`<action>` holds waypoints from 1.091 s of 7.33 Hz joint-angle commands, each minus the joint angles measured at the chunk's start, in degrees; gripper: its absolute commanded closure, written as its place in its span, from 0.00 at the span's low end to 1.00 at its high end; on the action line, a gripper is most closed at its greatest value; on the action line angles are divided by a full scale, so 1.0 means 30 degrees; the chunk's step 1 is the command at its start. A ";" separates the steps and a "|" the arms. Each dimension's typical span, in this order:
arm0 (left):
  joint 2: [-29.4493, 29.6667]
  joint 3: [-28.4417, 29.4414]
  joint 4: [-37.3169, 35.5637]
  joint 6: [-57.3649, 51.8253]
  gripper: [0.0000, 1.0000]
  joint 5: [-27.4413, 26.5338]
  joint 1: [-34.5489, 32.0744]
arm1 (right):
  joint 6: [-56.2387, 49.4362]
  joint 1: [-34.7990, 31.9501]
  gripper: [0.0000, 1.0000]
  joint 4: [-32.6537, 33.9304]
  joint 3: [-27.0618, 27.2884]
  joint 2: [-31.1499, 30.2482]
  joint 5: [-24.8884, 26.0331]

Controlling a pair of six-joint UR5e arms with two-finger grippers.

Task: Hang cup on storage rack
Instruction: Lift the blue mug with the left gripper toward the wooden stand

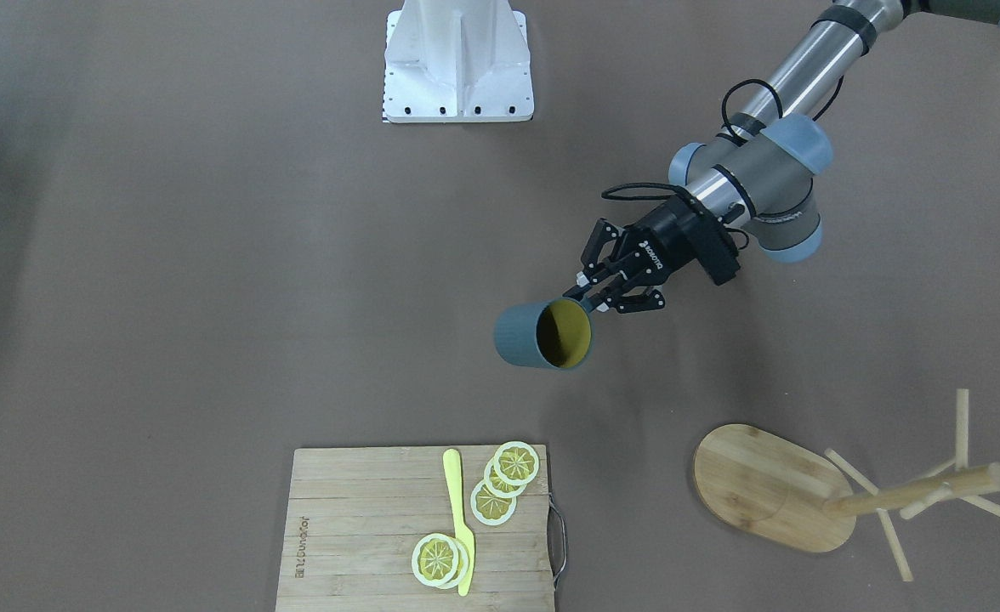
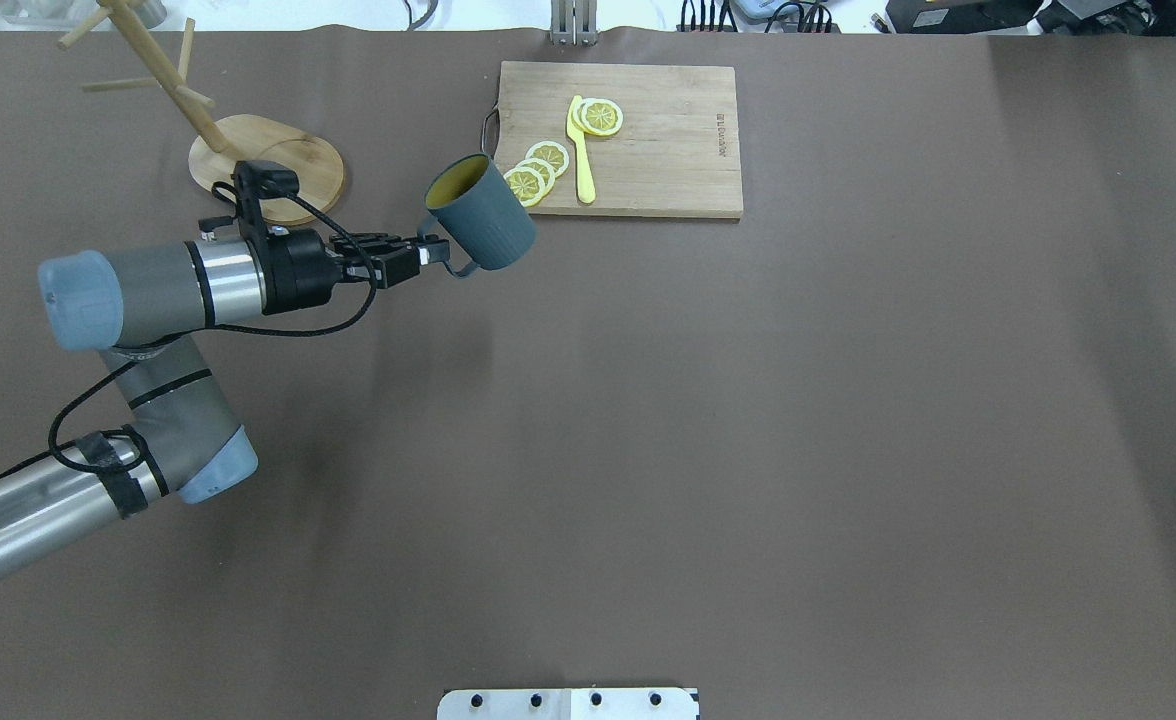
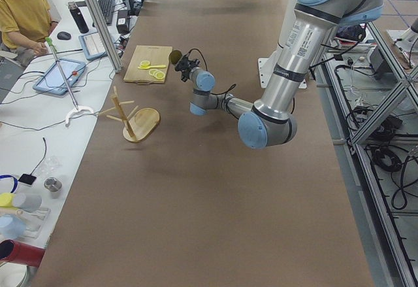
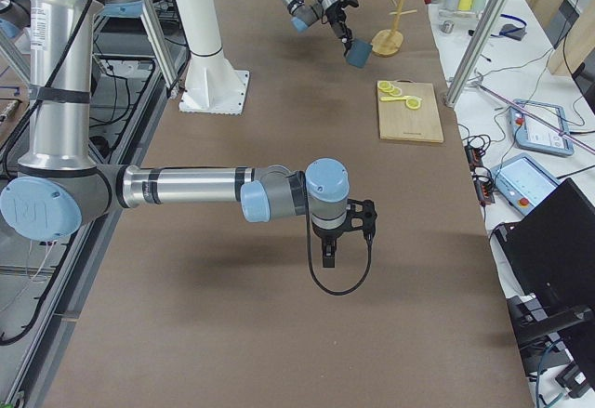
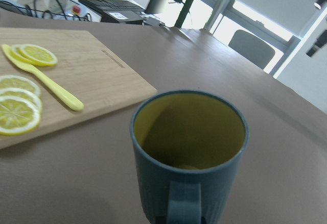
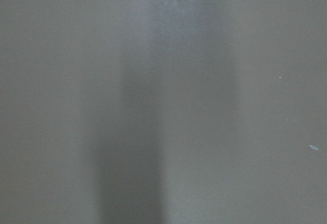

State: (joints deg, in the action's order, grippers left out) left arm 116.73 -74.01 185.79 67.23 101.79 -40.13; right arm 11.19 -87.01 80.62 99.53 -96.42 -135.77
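Note:
My left gripper (image 1: 591,297) is shut on the loop handle of the dark blue-grey cup (image 1: 519,337) and holds it tilted above the table, its yellow-olive inside showing. The overhead view shows the gripper (image 2: 437,253) just left of the cup (image 2: 488,225). The left wrist view looks into the cup (image 5: 189,152). The wooden storage rack (image 1: 917,495) stands apart on its oval base, behind and left of the gripper in the overhead view (image 2: 180,92). My right gripper (image 4: 327,252) shows only in the exterior right view, pointing down over bare table; it is open.
A rectangular wooden cutting board (image 2: 668,150) with lemon slices (image 2: 600,117) and a yellow utensil (image 2: 582,160) lies just right of the cup at the table's far edge. The white robot base (image 1: 457,59) stands mid-table on the robot's side.

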 commanded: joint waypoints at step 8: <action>-0.0443 -0.0495 0.0032 1.9930 1.00 0.0041 -0.5430 | -0.0097 0.0058 0.00 -0.1912 0.0074 -0.0411 -0.0594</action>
State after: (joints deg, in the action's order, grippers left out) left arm 115.32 -75.76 185.96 118.88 105.81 -55.78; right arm 10.90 -86.89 75.48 99.74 -97.65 -137.33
